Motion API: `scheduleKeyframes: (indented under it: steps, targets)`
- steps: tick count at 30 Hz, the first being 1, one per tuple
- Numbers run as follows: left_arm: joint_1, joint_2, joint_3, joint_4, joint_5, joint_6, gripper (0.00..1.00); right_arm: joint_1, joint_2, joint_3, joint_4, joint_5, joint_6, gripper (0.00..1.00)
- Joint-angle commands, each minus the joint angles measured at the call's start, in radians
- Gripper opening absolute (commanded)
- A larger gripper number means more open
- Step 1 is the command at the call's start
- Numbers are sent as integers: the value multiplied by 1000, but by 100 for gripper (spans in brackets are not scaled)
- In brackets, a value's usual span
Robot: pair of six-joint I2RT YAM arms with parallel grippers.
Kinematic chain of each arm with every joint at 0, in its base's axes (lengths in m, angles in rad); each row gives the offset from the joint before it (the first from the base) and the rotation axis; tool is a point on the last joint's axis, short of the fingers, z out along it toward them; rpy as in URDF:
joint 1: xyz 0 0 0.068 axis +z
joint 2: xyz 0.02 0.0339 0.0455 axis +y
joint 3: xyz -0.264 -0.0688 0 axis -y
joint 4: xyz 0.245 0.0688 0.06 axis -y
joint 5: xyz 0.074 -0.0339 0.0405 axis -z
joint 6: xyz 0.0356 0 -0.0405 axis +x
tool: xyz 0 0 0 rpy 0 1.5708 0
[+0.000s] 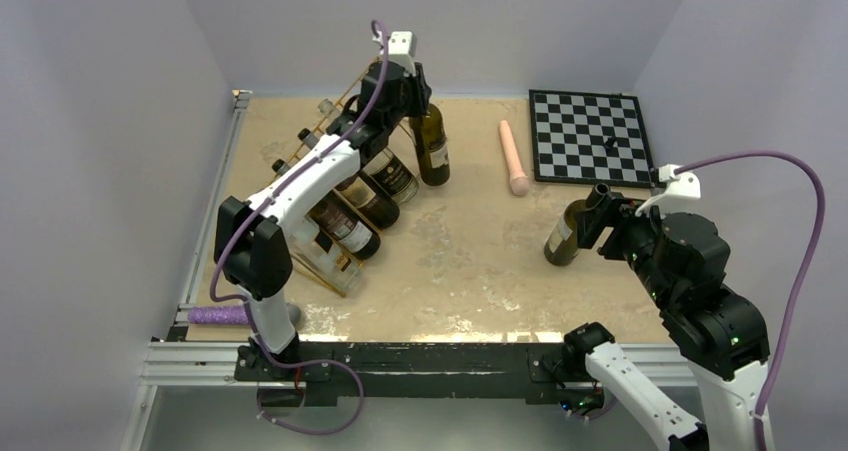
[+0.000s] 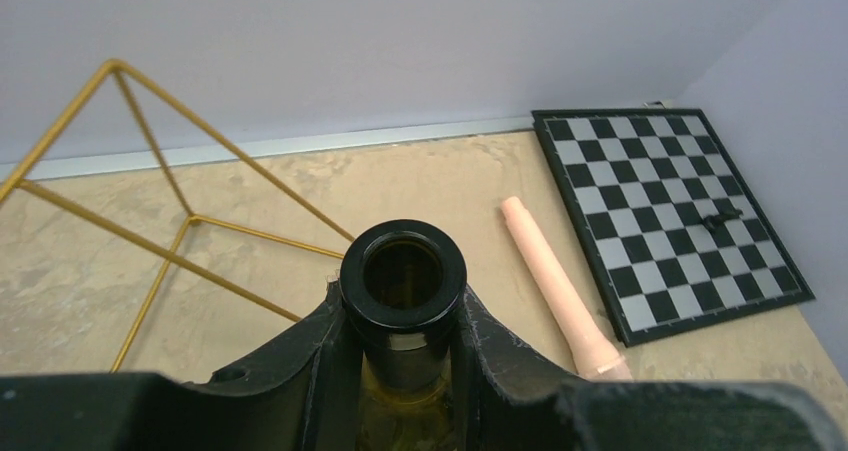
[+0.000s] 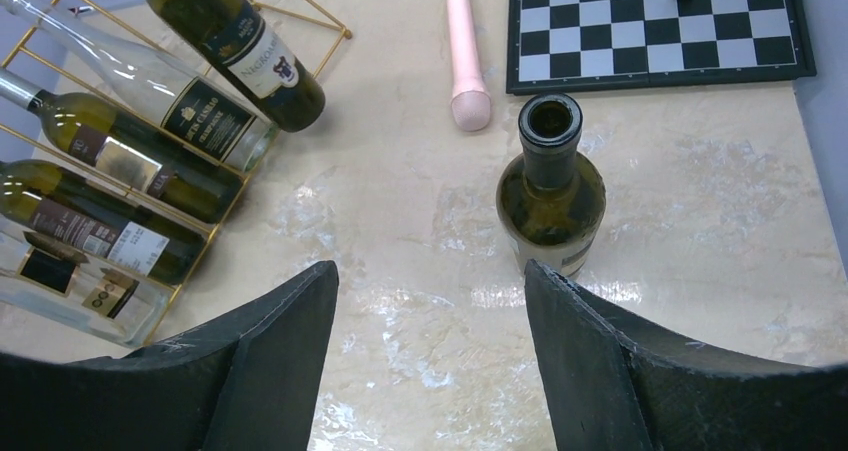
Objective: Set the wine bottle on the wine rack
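Just right of the wine rack (image 2: 190, 216), clamps the left claw (image 2: 402, 313) round the neck of the near-upright wine bottle (image 1: 432, 149).

A robot lab cell: plain lilac walls (image 1: 100, 121) box in a table (image 1: 470, 261) (aluminium-framed).

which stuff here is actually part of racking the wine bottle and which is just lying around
Part of the job:
- wine rack
- wine bottle, held by the neck in the left gripper
- bottles already racked
- standing bottle before the open right gripper, probably next

Lying about:
- chessboard
- chess piece on it
- pink stick
- purple object at the near left edge
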Motion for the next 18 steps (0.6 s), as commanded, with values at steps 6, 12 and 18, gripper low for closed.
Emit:
scheduleKeyframes:
  steps: [6, 12, 18]
  targets:
    - [133, -61, 16, 150, 18, -150, 0, -2, -4, 4, 30, 15, -10, 73]
    - [165, -46, 7, 146, 15, -169, 0, -2, -5, -1, 29, 19, -10, 73]
    - [184, -41, -60, 156, 4, -242, 0, -3, 3, -7, 34, 14, -7, 73]
